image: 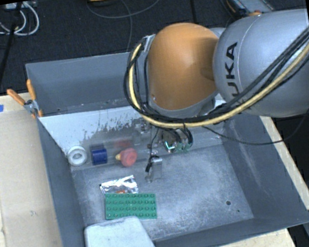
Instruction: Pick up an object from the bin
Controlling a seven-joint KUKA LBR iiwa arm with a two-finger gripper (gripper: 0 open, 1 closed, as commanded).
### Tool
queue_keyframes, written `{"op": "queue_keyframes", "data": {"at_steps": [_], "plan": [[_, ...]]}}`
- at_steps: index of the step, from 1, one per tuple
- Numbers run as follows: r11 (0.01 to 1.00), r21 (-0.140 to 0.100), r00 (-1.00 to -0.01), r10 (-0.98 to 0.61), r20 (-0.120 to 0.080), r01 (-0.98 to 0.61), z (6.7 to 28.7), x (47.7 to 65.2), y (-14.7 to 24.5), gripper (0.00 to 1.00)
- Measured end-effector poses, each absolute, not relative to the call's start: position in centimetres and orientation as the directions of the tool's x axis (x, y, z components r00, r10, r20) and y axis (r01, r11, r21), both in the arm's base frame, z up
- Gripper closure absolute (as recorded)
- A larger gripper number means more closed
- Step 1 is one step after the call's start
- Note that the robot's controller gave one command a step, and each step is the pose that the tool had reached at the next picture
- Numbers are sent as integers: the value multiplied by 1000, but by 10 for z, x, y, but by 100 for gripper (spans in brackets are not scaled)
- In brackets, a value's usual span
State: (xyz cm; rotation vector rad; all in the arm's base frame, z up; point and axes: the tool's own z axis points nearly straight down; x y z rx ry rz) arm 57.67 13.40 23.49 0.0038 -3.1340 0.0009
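We look down into a grey metal bin. The silver arm, with a rounded orange cover and looped cables, comes in from three o'clock over the bin's back half. Below the cover, the gripper points down near the middle of the floor. We cannot tell how far it is open or whether it grips anything. Just beside it at nine o'clock lies a small pink-red rounded thing. Farther out at nine o'clock sit a blue block and a white ring. At eight o'clock from the gripper lies crumpled foil, right next to a green studded plate at seven o'clock. A white cloth lies in the bin's seven o'clock corner.
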Motion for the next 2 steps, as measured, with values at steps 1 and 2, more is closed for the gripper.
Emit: {"op": "queue_keyframes", "data": {"at_steps": [1,2], "plan": [[959,-4,-959,-284,-10,-284,72,531,168,0],[966,-1,-966,-257,-4,-257,102,540,155,0]]}}
